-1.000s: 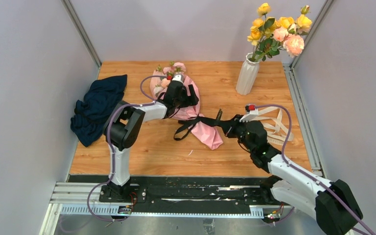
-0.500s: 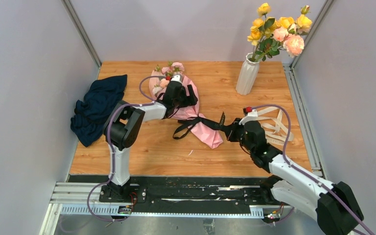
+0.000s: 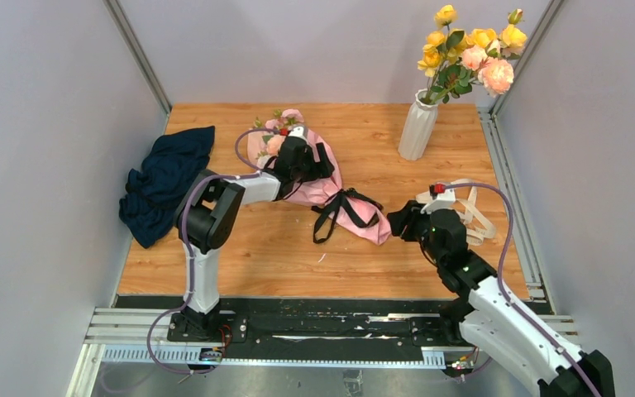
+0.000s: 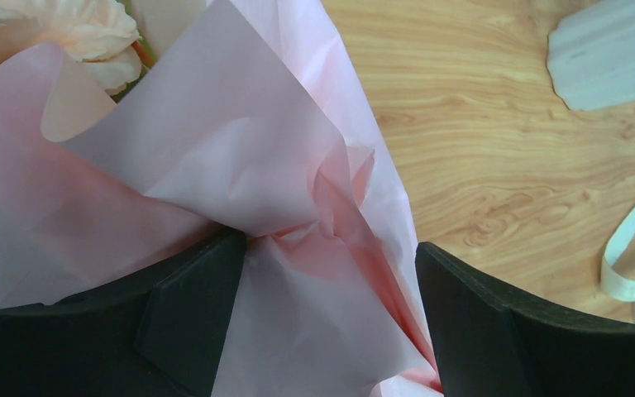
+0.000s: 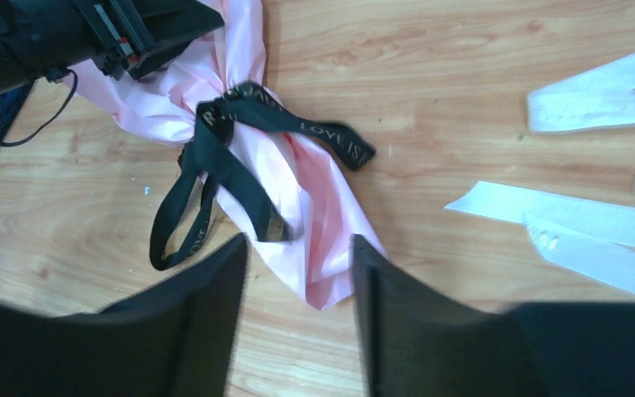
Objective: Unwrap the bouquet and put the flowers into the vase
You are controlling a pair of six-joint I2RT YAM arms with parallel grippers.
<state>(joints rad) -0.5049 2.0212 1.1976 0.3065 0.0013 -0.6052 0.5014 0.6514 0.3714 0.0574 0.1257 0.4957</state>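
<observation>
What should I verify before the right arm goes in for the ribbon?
1. Right gripper empty, jaws apart: ok.
2. Black ribbon off the bouquet: not ok. It is looped round the pink paper, ends lying slack.
3. Left gripper pinning the bouquet: cannot tell. Its fingers stand wide astride the paper.
4. Path to the ribbon: ok. Only the paper's tail lies between, and the white ribbons lie off to the right.
5. Vase upright: ok, though yellow and peach roses already fill its neck.
</observation>
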